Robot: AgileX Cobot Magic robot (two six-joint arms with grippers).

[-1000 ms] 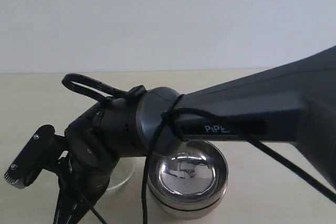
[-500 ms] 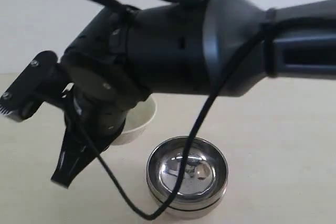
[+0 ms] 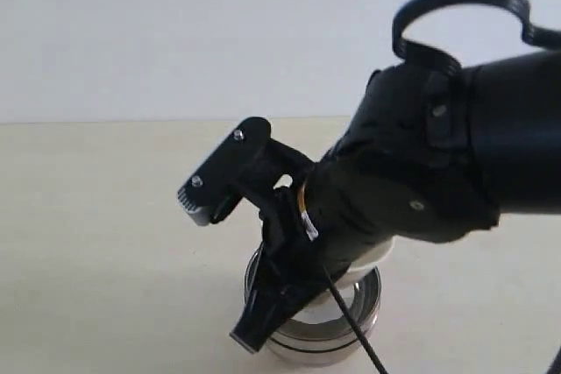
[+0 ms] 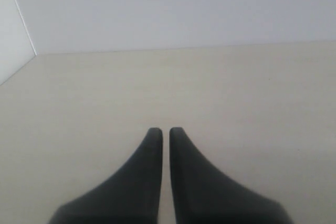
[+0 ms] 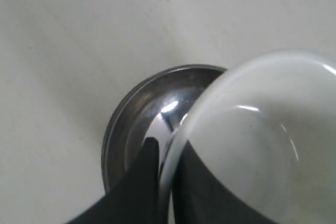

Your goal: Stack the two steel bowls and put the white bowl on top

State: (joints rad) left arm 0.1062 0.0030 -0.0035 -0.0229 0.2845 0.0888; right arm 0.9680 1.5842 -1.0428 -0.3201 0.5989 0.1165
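White bowl (image 3: 370,257) first, exterior view: barely showed, just a pale sliver under the bulk of the right arm (image 3: 438,172), directly above the steel bowls (image 3: 326,339). Looked nested already, with a banded wall and a doubled rim, parked on the table (image 3: 105,243) well short of its far edge. Steep downward slant on the right gripper (image 3: 251,336), tips low in front of the stack's left side. Could not tell touching from clear there.

Left wrist view next. Quiet scene at the left gripper (image 4: 165,131): hung over bare table (image 4: 79,93), jaws drawn together to a hairline, nothing between them. No bowl anywhere ahead. Plainly the farther arm, out of this play.

Right wrist view settled the grip. Showed the white bowl (image 5: 257,145) pinched by its rim, one finger outside the wall and one inside, jaws clamped tight. Rode mouth-up over the steel bowls (image 5: 139,119) but off to one side. Covered only part of the shiny opening and left a wide crescent bare on the gripped-rim side. By my reckoning, needed carrying across toward that crescent until centred rim over rim, then lowering and letting go. Dropped from there, likely to land cocked on the steel rim.
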